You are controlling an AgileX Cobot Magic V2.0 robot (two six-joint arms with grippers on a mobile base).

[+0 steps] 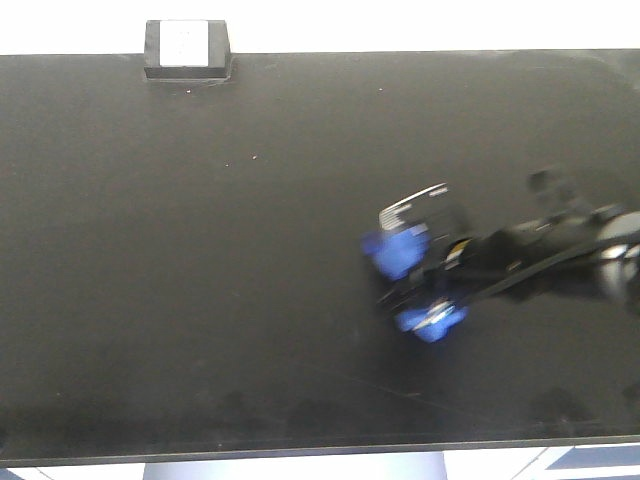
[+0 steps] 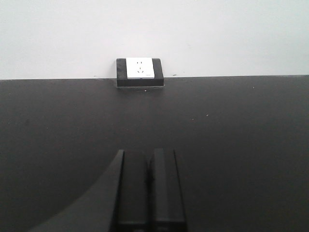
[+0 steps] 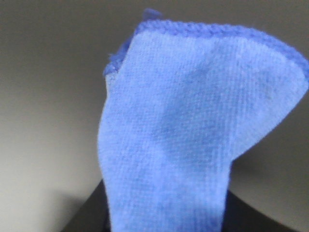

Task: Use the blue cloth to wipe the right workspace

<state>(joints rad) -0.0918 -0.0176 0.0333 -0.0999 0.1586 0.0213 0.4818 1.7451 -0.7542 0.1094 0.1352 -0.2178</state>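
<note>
Right claw [image 1: 425, 285] apparently around blue cloth [image 1: 398, 250]

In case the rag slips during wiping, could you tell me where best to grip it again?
Probably pinch the blue rag at its bunched middle, coming straight down from above: it lies low on the black benchtop under the right claw, with loose folds spreading out either side.

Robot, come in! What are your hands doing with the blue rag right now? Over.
Right gripper shut on blue cloth, low over the black benchtop. Left gripper nearly shut, empty. Only the small black box at the far edge.
</note>
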